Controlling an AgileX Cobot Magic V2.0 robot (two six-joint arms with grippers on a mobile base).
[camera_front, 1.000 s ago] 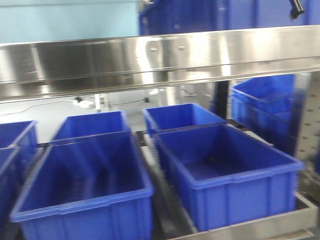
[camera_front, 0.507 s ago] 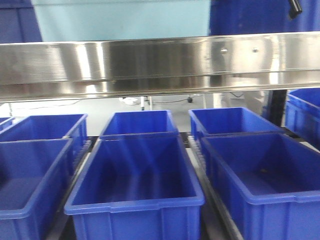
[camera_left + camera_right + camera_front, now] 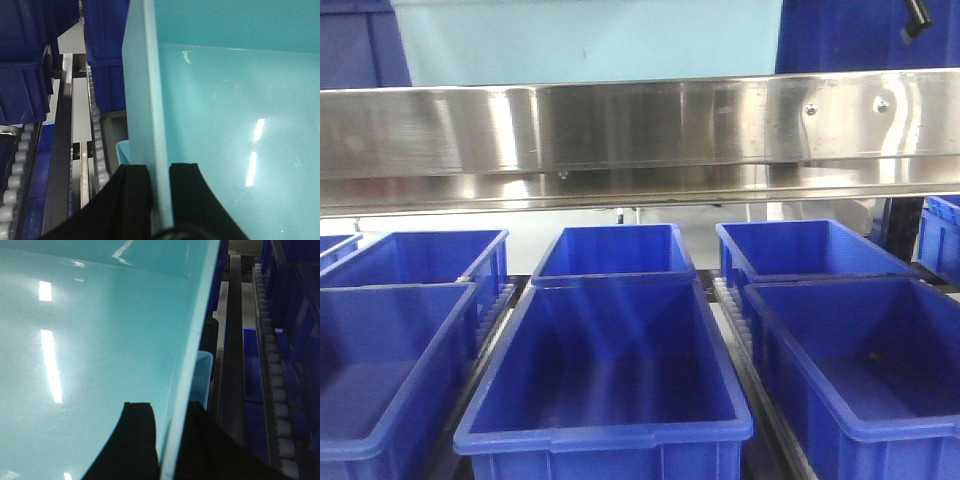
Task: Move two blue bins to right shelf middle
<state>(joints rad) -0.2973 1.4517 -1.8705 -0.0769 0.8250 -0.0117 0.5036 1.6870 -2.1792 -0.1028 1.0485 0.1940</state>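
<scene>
A pale sky-blue bin [image 3: 235, 110] fills both wrist views, carried between my two grippers. My left gripper [image 3: 158, 170] is shut on its left wall, one black finger on each side. My right gripper [image 3: 170, 407] is shut on the right wall [image 3: 192, 365] of the same bin [image 3: 95, 340]. A second pale blue rim [image 3: 122, 150] peeks out just below and outside the held wall, also showing as a pale blue rim [image 3: 203, 372] in the right wrist view. The right shelf's steel front rail [image 3: 640, 130] spans the front view. Neither gripper shows in that view.
Several dark royal-blue bins [image 3: 605, 370] stand in rows on the tier under the rail, and more sit above it [image 3: 865, 35]. A pale blue surface [image 3: 590, 40] shows above the rail. White roller tracks [image 3: 95, 145] and dark bins [image 3: 25, 55] lie beneath the held bin.
The front view has swung, so the rail and the dark bins have slid to the right in the picture. The shift is smaller over the last half second.
</scene>
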